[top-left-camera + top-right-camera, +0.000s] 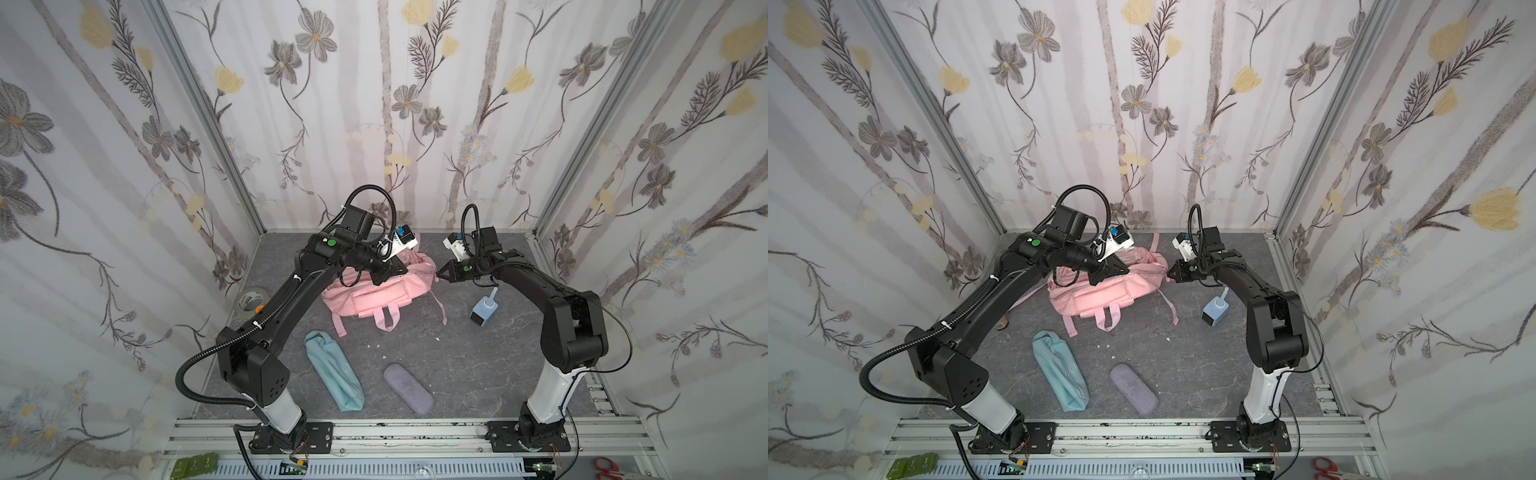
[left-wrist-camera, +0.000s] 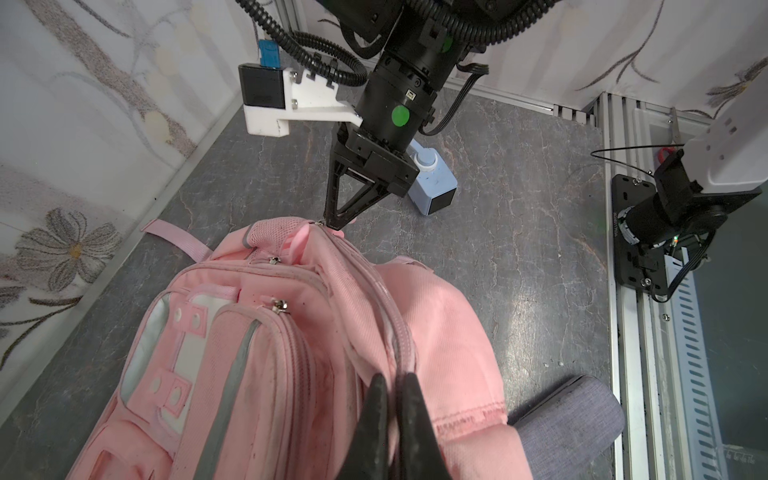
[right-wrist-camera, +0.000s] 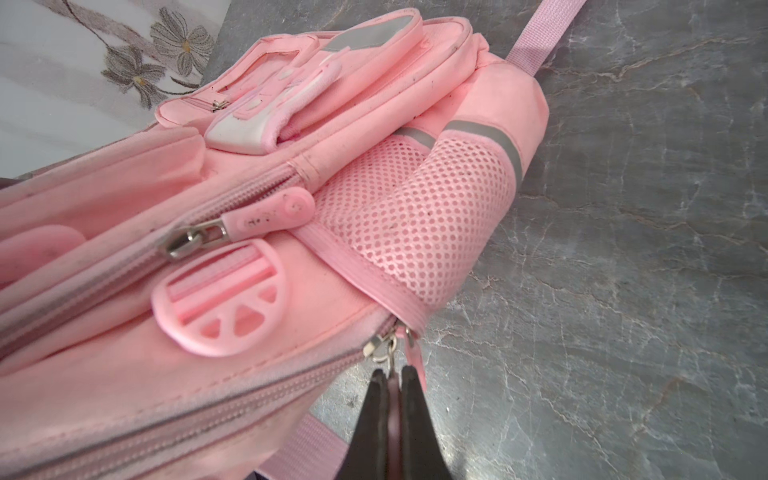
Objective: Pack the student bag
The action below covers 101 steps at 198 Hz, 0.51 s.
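Student bag [image 1: 374,297] partly behind left arm [image 1: 286,298] — tape roll [image 1: 248,299] half-hidden

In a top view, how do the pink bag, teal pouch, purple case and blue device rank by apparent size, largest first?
1. Pink bag, clearly the largest.
2. Teal pouch.
3. Purple case.
4. Blue device, the smallest. It lies farther from the camera than the pouch and case, but the difference looks plain.

Your student bag [image 1: 365,297], soft pink backpack, white trim patches, grey reflective strips, pink mesh side pocket, slumped at the rear middle of the tabletop [image 1: 457,353], loose straps trailing forward, you'll see one zip slider beside the mesh.
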Tool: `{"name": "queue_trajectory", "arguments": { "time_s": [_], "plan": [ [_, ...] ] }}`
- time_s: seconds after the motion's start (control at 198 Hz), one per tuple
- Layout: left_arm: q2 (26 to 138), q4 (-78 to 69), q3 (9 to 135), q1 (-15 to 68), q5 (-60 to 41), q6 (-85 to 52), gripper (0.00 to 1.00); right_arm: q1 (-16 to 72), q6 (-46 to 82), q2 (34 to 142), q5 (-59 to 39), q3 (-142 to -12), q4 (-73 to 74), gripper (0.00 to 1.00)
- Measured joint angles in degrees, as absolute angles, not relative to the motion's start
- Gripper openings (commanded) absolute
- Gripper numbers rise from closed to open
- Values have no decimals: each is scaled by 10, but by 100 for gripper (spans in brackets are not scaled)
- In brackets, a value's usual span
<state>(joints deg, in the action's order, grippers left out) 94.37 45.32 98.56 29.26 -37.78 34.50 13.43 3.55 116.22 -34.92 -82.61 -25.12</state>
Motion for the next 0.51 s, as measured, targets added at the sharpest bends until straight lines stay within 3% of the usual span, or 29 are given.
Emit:
{"name": "queue_trajectory", "arguments": {
  "time_s": [0.126,0.222,0.233,0.293,0.324,0.374,0.511],
  "plan": [
    [948,421,969,292,-382,336,0,129,43,1170,-344,-841,-254,0],
    [966,381,956,296,-394,312,0,125,55,1171,-317,-853,-255,32],
    [968,377,956,296,-395,310,5,124,56,1171,-314,-855,-255,34],
    [986,359,956,305,-401,306,59,121,62,1170,-288,-862,-255,43],
    [993,353,956,308,-404,299,73,119,64,1168,-283,-863,-254,46],
    [1001,338,956,310,-414,291,80,118,66,1160,-268,-859,-255,49],
    [997,285,939,308,-413,265,80,119,81,1118,-237,-826,-257,50]
  ]
}}
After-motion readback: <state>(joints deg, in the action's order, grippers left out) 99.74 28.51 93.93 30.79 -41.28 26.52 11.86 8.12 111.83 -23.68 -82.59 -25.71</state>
